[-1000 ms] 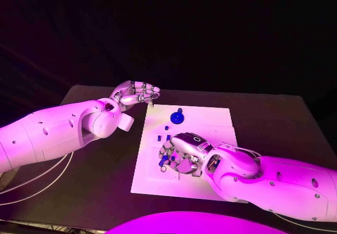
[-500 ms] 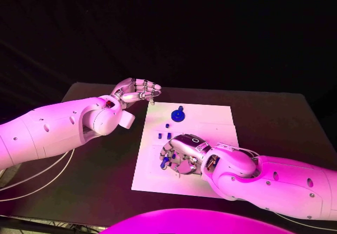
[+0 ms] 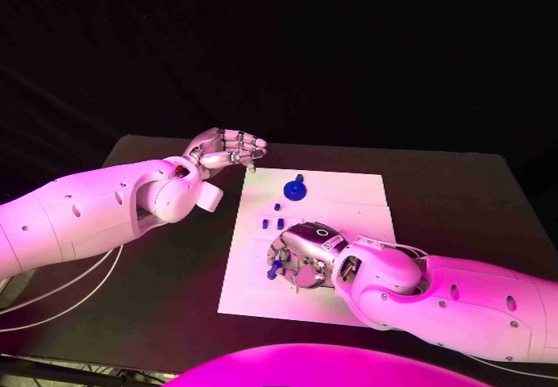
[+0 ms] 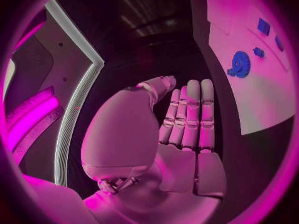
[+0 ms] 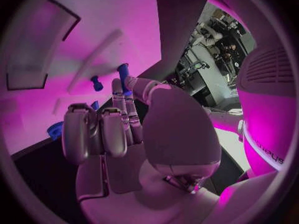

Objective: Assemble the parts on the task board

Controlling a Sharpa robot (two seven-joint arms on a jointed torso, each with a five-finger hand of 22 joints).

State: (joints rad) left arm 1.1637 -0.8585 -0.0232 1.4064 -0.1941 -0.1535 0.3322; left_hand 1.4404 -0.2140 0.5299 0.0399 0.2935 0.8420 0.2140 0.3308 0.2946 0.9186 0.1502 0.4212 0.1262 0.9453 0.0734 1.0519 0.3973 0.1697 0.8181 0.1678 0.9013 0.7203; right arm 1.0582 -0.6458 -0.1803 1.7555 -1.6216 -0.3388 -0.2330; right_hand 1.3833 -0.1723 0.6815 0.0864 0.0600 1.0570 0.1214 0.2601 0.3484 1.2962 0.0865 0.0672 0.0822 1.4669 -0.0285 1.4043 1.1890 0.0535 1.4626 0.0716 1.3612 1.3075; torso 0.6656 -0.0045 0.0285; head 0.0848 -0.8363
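Observation:
The white task board (image 3: 343,197) lies in the middle of the black table. My right hand (image 3: 305,254) is low over its near left part, fingers down among blue parts. In the right wrist view its thumb and a finger pinch an upright blue peg (image 5: 123,73); a second blue peg (image 5: 96,83) stands beside it. A blue gear (image 3: 294,191) sits at the board's far end, with small blue pieces (image 3: 276,223) between it and my right hand. My left hand (image 3: 226,147) hovers off the board's far left corner, fingers curled in and holding nothing.
The board has faint rectangular outlines (image 5: 37,35). Bare table (image 3: 453,193) stretches to the right of the board. Pale cables (image 3: 70,294) hang off the table's near left edge under my left arm. The gear (image 4: 240,63) also lies ahead of my left hand (image 4: 181,129).
My right hand has settled a little lower over the blue parts at the board's near left. The left hand has barely shifted.

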